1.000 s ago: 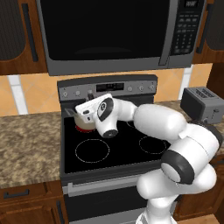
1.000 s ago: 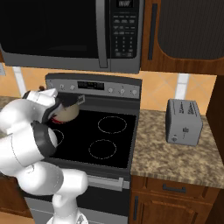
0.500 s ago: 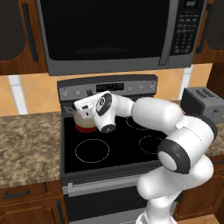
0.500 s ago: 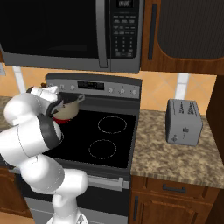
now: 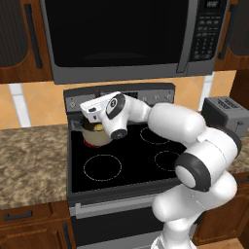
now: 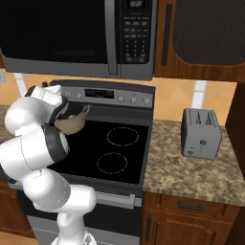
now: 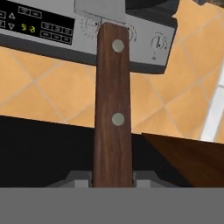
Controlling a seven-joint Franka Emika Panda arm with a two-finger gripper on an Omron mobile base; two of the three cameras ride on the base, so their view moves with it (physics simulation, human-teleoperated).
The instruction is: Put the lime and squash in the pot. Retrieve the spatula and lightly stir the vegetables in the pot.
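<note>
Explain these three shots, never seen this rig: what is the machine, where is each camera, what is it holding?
It is a white robot arm on a driving base, in a rendered kitchen. Two cameras ride on the base behind the arm, left and right, looking over it at the black stove. The third sits on the hand and looks along the end effector. The end effector is shut on the spatula, whose brown riveted handle runs up the middle of the hand view. The hand is over the pot, which stands on the stove's rear left burner, with something yellow at its rim. A grey toaster stands on the counter to the right, under a microwave.
</note>
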